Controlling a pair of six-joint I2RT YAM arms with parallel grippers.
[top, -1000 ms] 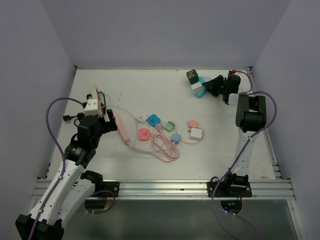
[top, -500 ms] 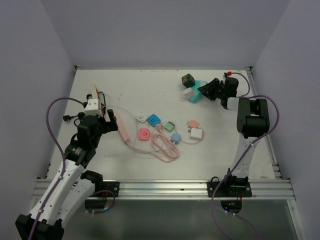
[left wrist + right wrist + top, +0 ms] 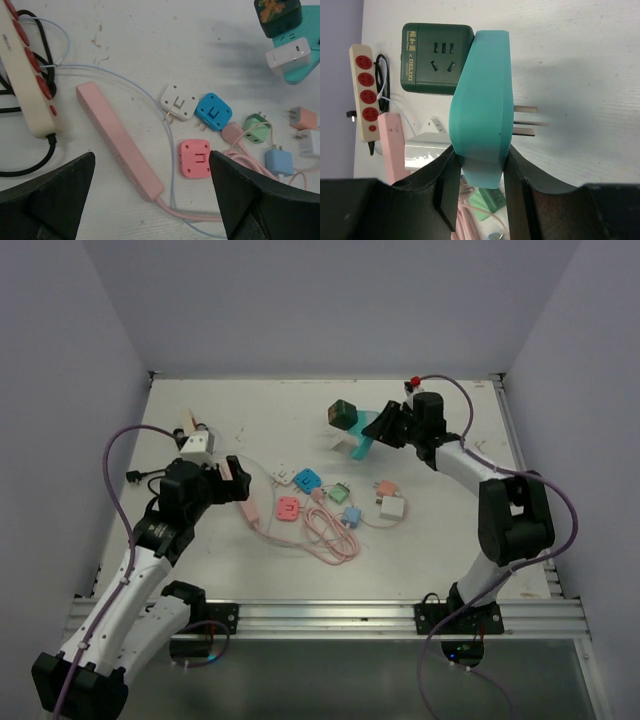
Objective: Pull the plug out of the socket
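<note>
Over the far tabletop (image 3: 260, 410), teal adapter (image 3: 482, 100): raised, clamped between the right fingers (image 3: 447, 190), prongs bare.
Green cube (image 3: 437, 59): touching the teal adapter's far end.
Left fingers (image 3: 55, 195): spread wide above the pink strip (image 3: 120, 142).

**Left gripper spread wide, right gripper clamped**

The left arm (image 3: 140, 550) leans forward from its base at the near left with its wrist tipped downward. The left gripper (image 3: 150, 200) hangs with its two fingers (image 3: 50, 195) spread wide and nothing between them. The right arm (image 3: 510, 515) rises from its base, folds at the elbow and stretches its forearm out to the left. The right gripper (image 3: 481, 182) is closed, its fingers (image 3: 447, 185) pressing both flanks of a teal plug adapter (image 3: 482, 100).
</note>
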